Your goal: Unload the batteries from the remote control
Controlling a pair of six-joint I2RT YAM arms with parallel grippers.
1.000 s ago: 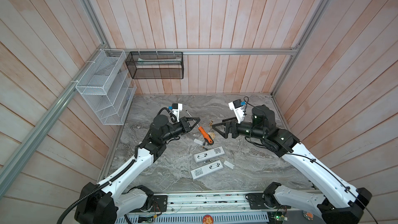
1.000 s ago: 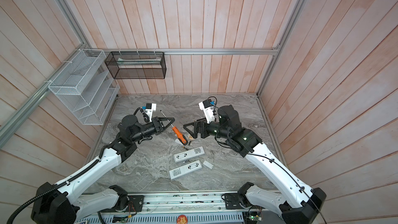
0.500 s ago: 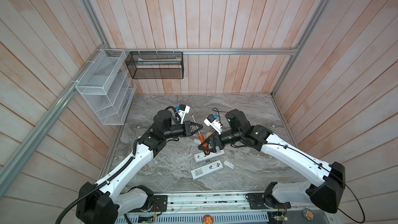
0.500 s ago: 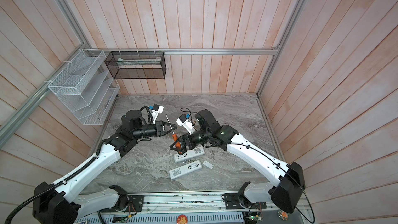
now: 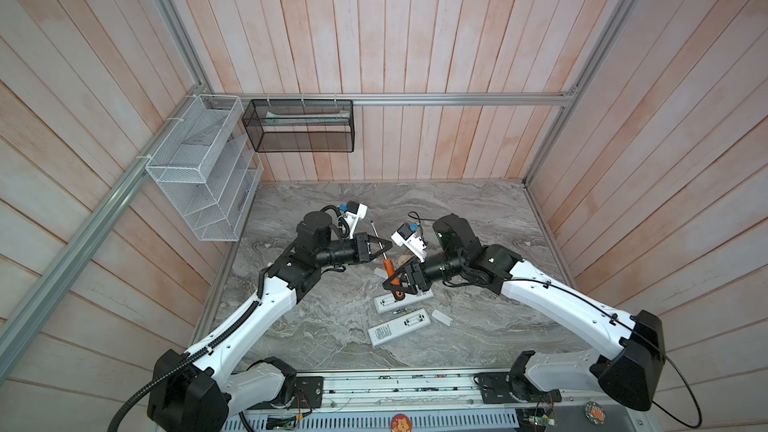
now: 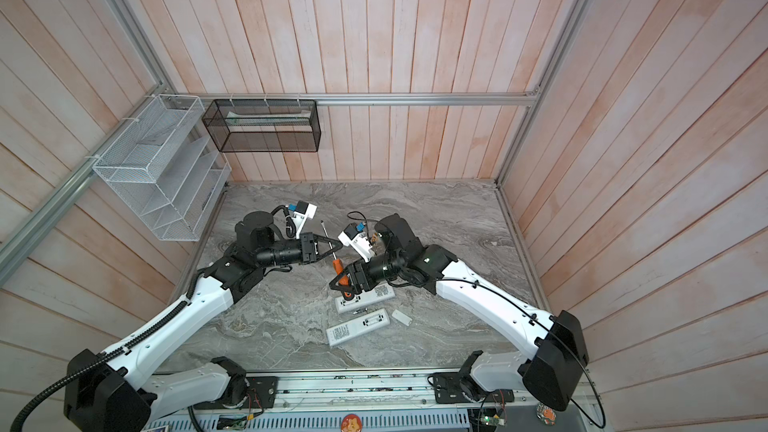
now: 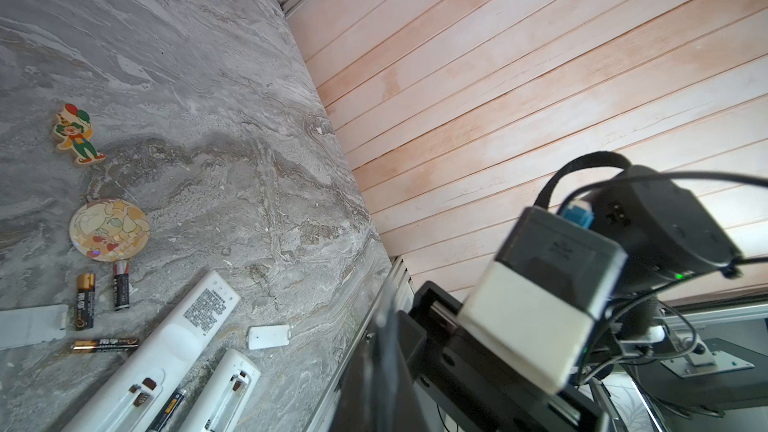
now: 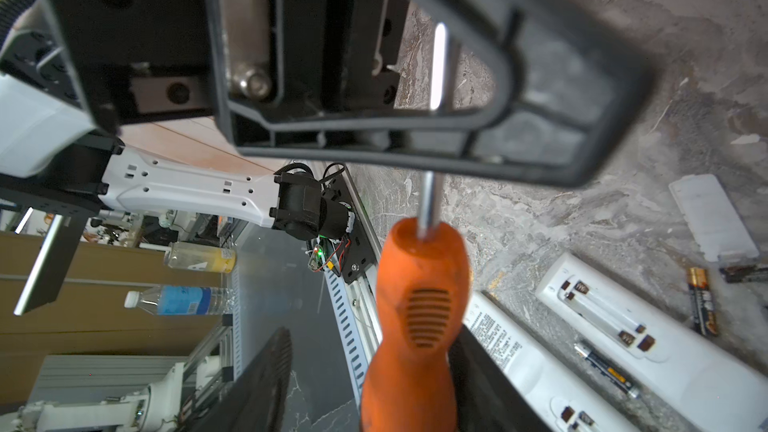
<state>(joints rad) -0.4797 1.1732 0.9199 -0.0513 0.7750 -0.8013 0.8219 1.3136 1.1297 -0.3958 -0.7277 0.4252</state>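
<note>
My left gripper (image 5: 386,245) (image 6: 338,246) is shut on the metal shaft of the orange-handled screwdriver (image 5: 388,266) (image 8: 419,305), holding it above the table. The right gripper (image 5: 392,284) (image 8: 370,351) is open and straddles the orange handle. One finger touches the handle and the other stands apart from it. Two white remotes (image 5: 399,302) (image 5: 399,326) lie below with their battery bays uncovered. Several batteries (image 7: 85,301) (image 7: 120,288) (image 7: 104,344) lie loose on the marble. One more battery (image 8: 606,367) lies between the remotes.
White cover plates (image 5: 441,317) (image 7: 269,336) lie beside the remotes. A clown charm (image 7: 77,137) and a round badge (image 7: 109,229) sit behind the batteries. A white wire rack (image 5: 199,168) and a black mesh basket (image 5: 299,130) hang on the walls.
The right arm has swung in from the right to the screwdriver's handle, and its jaws have narrowed around it. The left gripper has kept hold of the shaft and shifted slightly.
</note>
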